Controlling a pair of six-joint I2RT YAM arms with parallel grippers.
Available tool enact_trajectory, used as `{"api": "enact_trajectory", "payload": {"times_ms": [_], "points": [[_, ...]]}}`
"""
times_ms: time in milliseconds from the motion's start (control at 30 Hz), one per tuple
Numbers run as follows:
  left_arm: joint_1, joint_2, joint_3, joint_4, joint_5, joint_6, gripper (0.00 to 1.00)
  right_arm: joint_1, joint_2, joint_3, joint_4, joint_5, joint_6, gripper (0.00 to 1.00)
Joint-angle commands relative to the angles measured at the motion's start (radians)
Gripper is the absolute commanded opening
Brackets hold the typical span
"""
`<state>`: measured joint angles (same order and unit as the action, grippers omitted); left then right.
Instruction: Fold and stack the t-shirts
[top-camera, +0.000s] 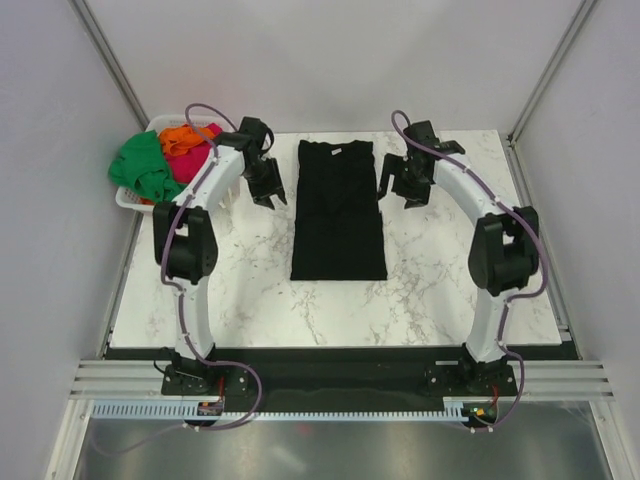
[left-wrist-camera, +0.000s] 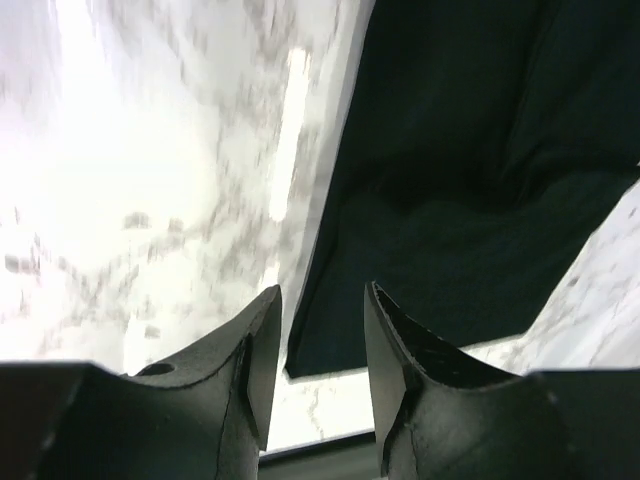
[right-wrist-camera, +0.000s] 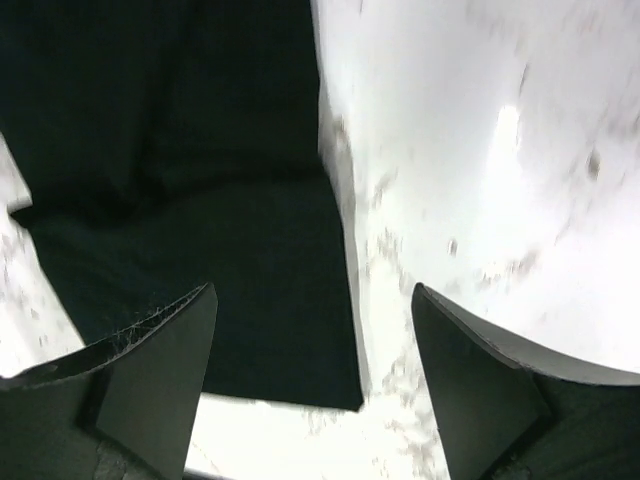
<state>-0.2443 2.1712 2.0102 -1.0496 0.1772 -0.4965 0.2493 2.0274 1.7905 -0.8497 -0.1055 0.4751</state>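
Note:
The black t-shirt lies flat in the middle of the table as a long rectangle with its sides folded in. It also shows in the left wrist view and in the right wrist view. My left gripper hovers just left of its upper part, open and empty. My right gripper hovers just right of its upper part, wide open and empty. The green t-shirt, orange t-shirt and pink-red t-shirt are heaped at the far left.
A white slotted basket holds the coloured tees at the table's far left corner. White walls enclose the marble table on three sides.

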Motion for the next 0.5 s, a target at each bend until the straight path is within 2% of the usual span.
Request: {"api": "enact_trajectory", "payload": {"times_ms": [0, 100, 233, 300, 400, 467], "points": [[-0.019, -0.235, -0.227, 0.083, 0.030, 0.018, 0.45, 0.022, -0.166, -0.207, 0.064, -0.077, -0.004, 0.86], [-0.042, -0.371, -0.477, 0.184, 0.083, 0.004, 0.45, 0.028, -0.265, -0.400, 0.119, -0.147, -0.009, 0.86], [-0.056, -0.493, -0.681, 0.312, 0.155, 0.010, 0.46, 0.031, -0.366, -0.636, 0.201, -0.213, -0.003, 0.85], [-0.056, -0.531, -0.793, 0.364, 0.177, 0.001, 0.46, 0.036, -0.378, -0.690, 0.230, -0.232, 0.008, 0.82], [-0.056, -0.594, -0.927, 0.480, 0.229, -0.028, 0.56, 0.045, -0.380, -0.752, 0.282, -0.266, 0.022, 0.79], [-0.056, -0.629, -0.979, 0.540, 0.238, -0.039, 0.57, 0.047, -0.366, -0.784, 0.323, -0.279, 0.026, 0.75]]}}
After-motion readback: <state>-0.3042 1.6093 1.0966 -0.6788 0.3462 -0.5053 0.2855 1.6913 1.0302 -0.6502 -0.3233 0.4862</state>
